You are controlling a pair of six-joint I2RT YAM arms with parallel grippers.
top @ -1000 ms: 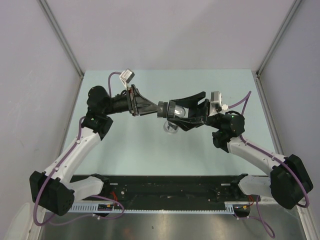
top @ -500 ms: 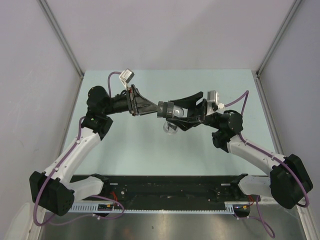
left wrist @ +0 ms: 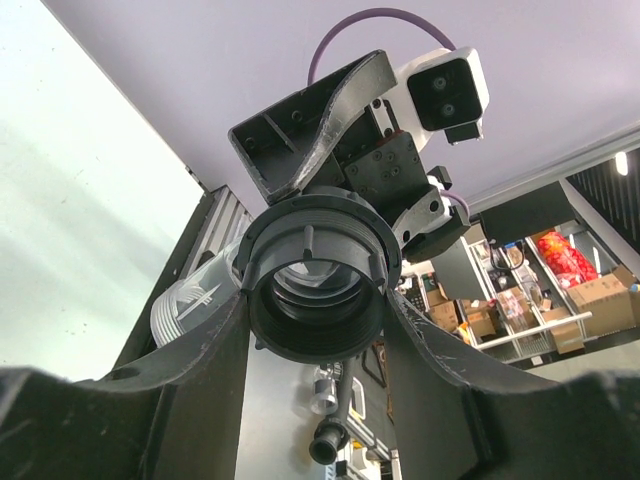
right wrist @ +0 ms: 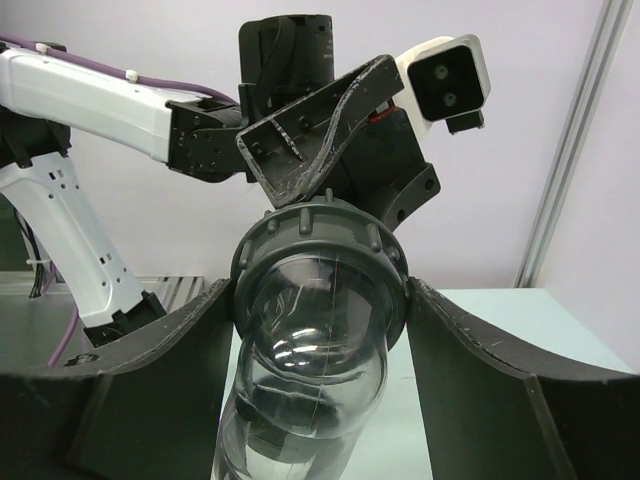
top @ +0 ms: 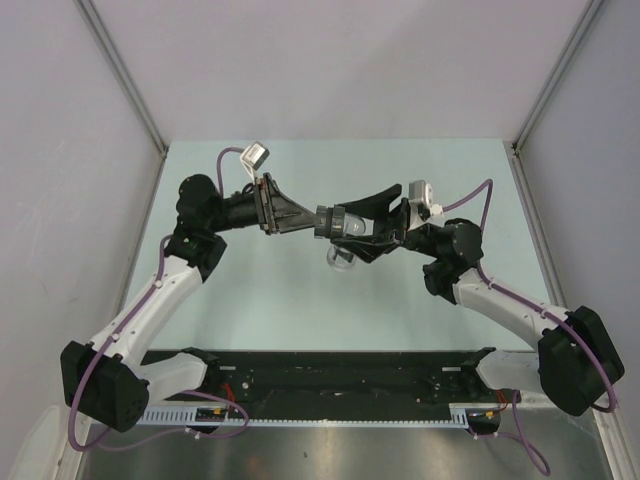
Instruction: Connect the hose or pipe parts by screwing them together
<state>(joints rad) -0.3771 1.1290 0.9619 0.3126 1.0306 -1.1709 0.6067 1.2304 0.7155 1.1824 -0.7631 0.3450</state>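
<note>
Above the middle of the table, my left gripper (top: 321, 220) is shut on the black ring-shaped nut (top: 327, 219). In the left wrist view the nut (left wrist: 315, 275) shows its threaded bore between my fingers (left wrist: 205, 350). My right gripper (top: 352, 226) faces it, shut on the dark ribbed collar (right wrist: 320, 245) of the other pipe part. A clear bent tube (right wrist: 305, 380) hangs down from that collar and shows in the top view (top: 340, 256). Nut and collar meet end to end. How far they are threaded together is hidden.
The pale green table (top: 300, 300) lies below both grippers. Grey walls (top: 60, 150) close it in on the left, right and back. A black rail (top: 330, 372) runs along the near edge by the arm bases.
My right wrist has rolled and shifted slightly left, its camera and upper finger moving with it. The left arm has edged a little. Both grips are unchanged.
</note>
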